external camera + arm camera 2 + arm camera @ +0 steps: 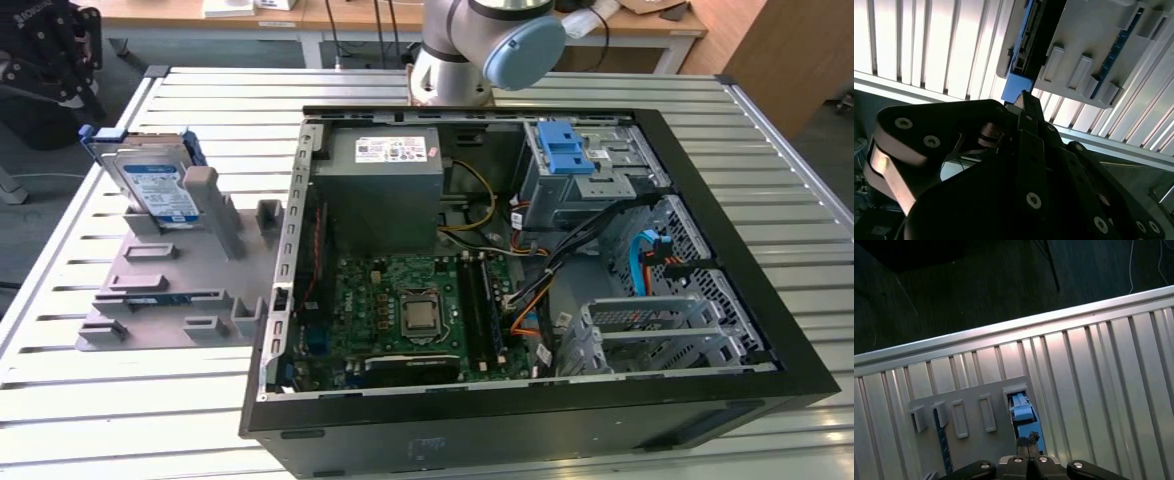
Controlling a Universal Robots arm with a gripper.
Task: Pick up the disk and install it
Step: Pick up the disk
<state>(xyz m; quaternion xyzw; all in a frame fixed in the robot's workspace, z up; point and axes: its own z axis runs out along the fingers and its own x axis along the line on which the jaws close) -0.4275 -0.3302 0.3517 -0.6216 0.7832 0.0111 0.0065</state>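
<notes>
Spanning the whole scene, a slatted metal table (120, 420) carries an open black computer case (534, 425), with the arm (467, 50) rising behind the case's far wall. Inside the case sit a grey power-supply box (380, 205), a green motherboard (400, 300) and a metal drive cage (587, 190) topped by a blue latch (563, 150); loose cables run across the case beside the cage. Outside the case, on the exterior view's left, a grey holder (160, 290) lies flat on the table, and the disk (154, 185) stands upright in it, clear of the case. In both wrist views the gripper (1028, 444) hangs just off the disk's blue rail, not touching it, its fingertips (1024, 442) pressed together on nothing. The disk's white label has a blue upper band, and the power-supply box has a white sticker; the print on both is too small to read.
</notes>
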